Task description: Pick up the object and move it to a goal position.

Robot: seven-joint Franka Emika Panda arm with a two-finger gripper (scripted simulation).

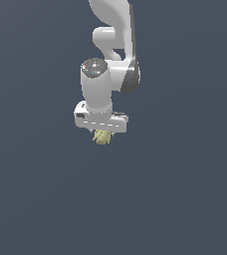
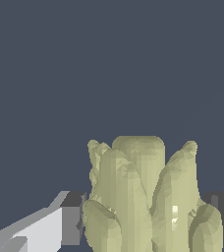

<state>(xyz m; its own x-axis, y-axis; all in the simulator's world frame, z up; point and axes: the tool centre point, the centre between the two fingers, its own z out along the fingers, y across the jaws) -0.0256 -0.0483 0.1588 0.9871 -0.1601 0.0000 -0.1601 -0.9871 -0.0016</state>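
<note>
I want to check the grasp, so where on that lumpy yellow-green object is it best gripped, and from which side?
Across its narrow ridged body, from above. In the wrist view the object sits between the two fingers, its ridges running lengthwise, so the flanks look like the best contact. The gripper already straddles it there.

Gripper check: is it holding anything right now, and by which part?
Yes. The gripper holds the pale yellow-green lumpy object, jaws pressed against its two opposite sides near its base; the ridged end sticks out past them.

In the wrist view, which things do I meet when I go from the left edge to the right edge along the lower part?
Light grey finger → dark pad → yellow-green object → dark pad of the other finger.
</note>
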